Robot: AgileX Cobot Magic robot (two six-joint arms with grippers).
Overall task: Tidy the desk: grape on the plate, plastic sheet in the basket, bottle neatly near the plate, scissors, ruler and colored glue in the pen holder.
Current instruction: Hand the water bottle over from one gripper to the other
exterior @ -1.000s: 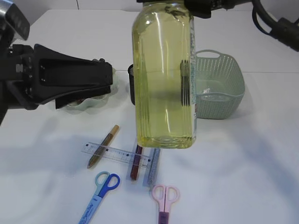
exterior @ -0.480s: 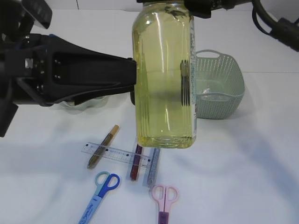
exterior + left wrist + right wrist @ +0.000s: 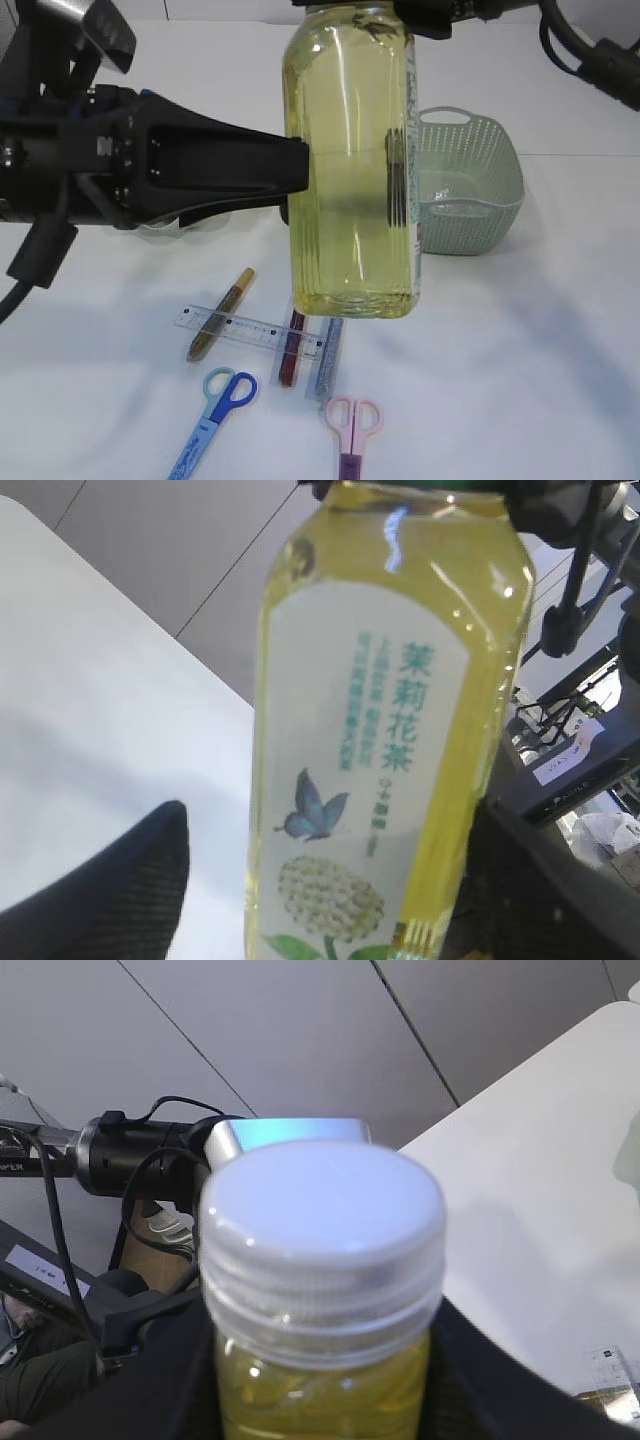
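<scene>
**Inspector:** The bottle (image 3: pixel 352 170) hangs above the table, gripped at the neck by the right gripper (image 3: pixel 320 1360). The left gripper (image 3: pixel 295 170), jaws spread wide, is level with its body.

**Assistant:** Risks?

**Inspector:** A sideways knock could swing it loose onto the ruler (image 3: pixel 250 331) and scissors (image 3: pixel 354 420) below.

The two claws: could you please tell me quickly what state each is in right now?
Left claw: open, reaching the side of the bottle, not closed on it.
Right claw: closed on the bottle near the cap, holding it up.
</scene>
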